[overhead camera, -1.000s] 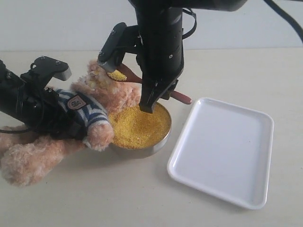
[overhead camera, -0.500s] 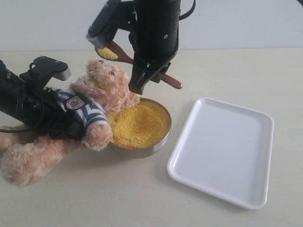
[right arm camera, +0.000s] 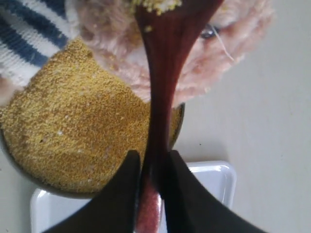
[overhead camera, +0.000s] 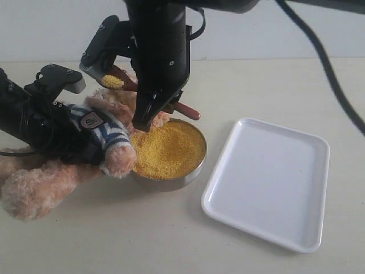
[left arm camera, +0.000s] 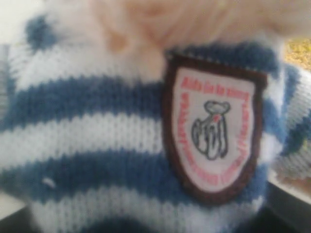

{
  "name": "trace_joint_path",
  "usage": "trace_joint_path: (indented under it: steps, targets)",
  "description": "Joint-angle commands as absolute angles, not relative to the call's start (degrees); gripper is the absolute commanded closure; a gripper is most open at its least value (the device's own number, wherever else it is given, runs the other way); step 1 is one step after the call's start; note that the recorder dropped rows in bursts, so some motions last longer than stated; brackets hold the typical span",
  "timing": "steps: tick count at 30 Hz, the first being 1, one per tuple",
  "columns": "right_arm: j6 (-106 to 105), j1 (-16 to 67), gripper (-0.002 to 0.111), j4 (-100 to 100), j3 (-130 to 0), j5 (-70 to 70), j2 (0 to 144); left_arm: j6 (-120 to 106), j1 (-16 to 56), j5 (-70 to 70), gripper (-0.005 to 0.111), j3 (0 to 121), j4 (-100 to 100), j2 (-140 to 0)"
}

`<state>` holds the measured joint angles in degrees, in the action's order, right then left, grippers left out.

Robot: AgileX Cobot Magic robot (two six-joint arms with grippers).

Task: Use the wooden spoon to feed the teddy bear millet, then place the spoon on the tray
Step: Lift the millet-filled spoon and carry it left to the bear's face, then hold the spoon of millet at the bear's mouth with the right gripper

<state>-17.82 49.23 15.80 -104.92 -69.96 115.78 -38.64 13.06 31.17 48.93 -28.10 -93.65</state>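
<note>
Having carried the wooden spoon (right arm camera: 160,87) and its millet (overhead camera: 112,81), pinched in my right jaws, over the teddy bear (overhead camera: 108,134) my left jaws grip, I'm feeding.

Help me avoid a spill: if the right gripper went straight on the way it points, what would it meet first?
Probably the millet, at the edge of the steel bowl beside the teddy bear, right below the right gripper. The bear's fur lies close there, so depth leaves it unsure.
</note>
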Motion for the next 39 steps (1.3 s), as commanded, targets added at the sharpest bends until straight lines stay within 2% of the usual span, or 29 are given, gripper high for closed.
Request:
trace_joint_path:
  steps: [1,7,20,39]
  targets:
    - [-16.77,49.15,0.109,17.69,-108.04,-69.96,117.54,-38.58,13.34,32.73,0.103,49.38,-28.72,-93.43]
    - [-16.06,49.07,0.109,20.62,-111.7,-69.96,119.5,-38.58,13.34,33.09,0.103,49.38,-28.72,-93.43]
    - [-15.61,49.07,0.109,30.12,-111.92,-69.96,121.35,-38.58,13.34,32.6,0.103,49.38,-28.85,-93.43]
    - [-17.94,51.44,0.109,33.21,-111.92,-69.96,121.35,-38.58,13.22,31.06,0.103,49.38,-28.85,-93.43]
